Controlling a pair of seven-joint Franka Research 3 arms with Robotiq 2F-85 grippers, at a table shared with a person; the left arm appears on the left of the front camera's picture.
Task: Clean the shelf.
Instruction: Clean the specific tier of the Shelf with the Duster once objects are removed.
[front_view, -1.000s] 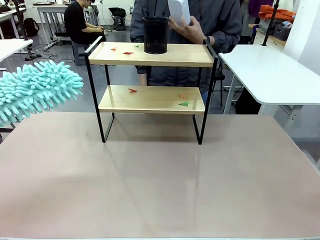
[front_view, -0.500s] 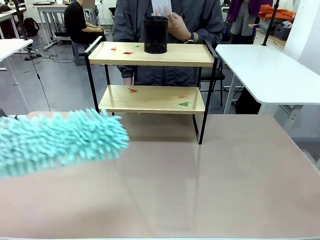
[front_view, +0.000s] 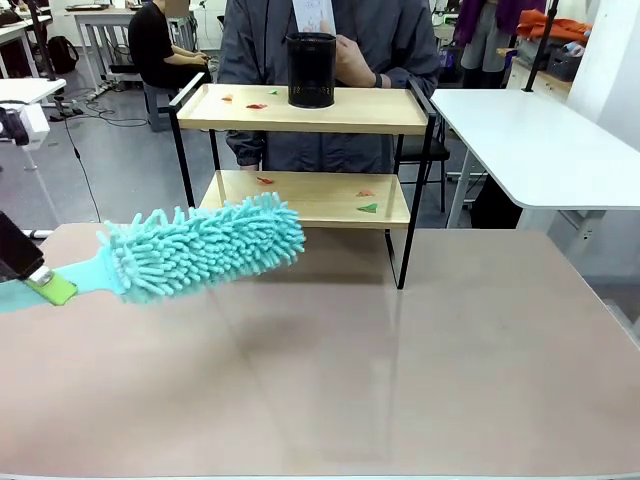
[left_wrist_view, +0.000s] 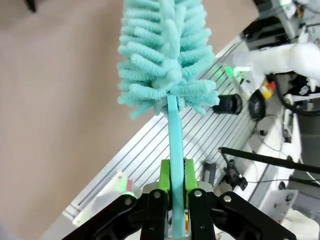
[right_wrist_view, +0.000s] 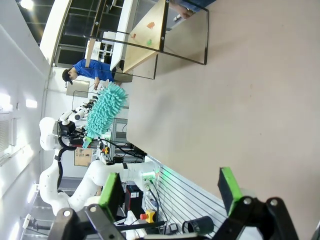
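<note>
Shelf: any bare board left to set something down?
Top board: bare from the black cup to the right rail; paper scraps crowd its left. Lower board: bare middle between the red scrap and the green scrap; the duster fronts its left end.

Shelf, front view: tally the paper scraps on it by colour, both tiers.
Red scraps: 4 (2 on the top board, 2 on the bottom; one bottom scrap is pale, near orange)
Green scraps: 2 (1 on each board)
Total on the shelf: 6
</note>
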